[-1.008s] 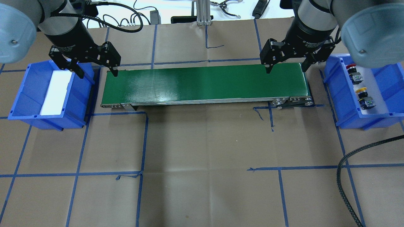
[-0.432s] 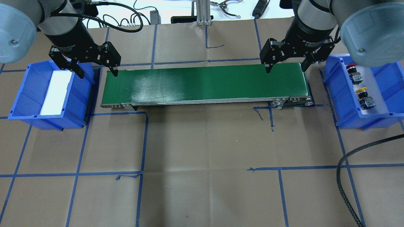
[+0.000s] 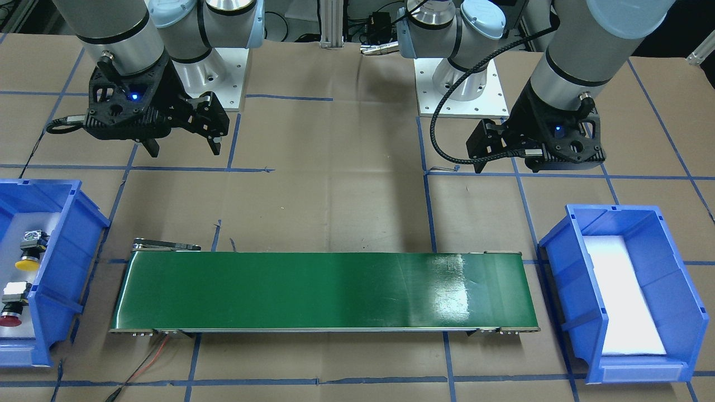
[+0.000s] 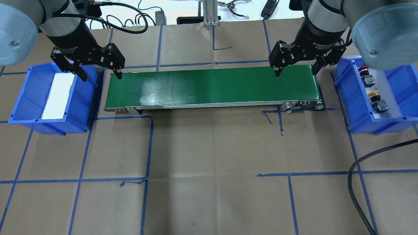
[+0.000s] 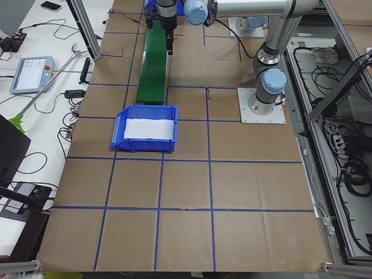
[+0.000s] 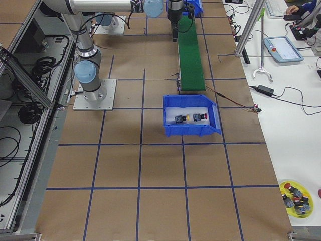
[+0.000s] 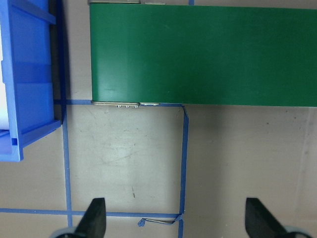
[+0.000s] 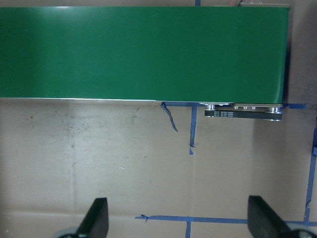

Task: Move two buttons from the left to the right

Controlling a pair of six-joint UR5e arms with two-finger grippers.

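Note:
The red button [image 4: 363, 69] and the yellow button [image 4: 374, 94] lie on their sides in the blue bin [image 4: 344, 94] at the right end of the table, grey blocks toward me. They also show in the front view, yellow [image 3: 26, 262] and red [image 3: 10, 320]. My right gripper [image 4: 295, 73] is open and empty above the bare paper on my side of the right part of the green conveyor belt [image 4: 212, 86]. My left gripper [image 4: 101, 76] is open and empty above the bare paper on my side of the belt's left part. The left blue bin [image 4: 19, 98] holds only a white pad.
A black braided cable [image 4: 354, 169] hangs in the air at the front right. Blue tape lines grid the brown paper. A yellow dish [image 6: 296, 196] with several more buttons sits off the table in the right side view.

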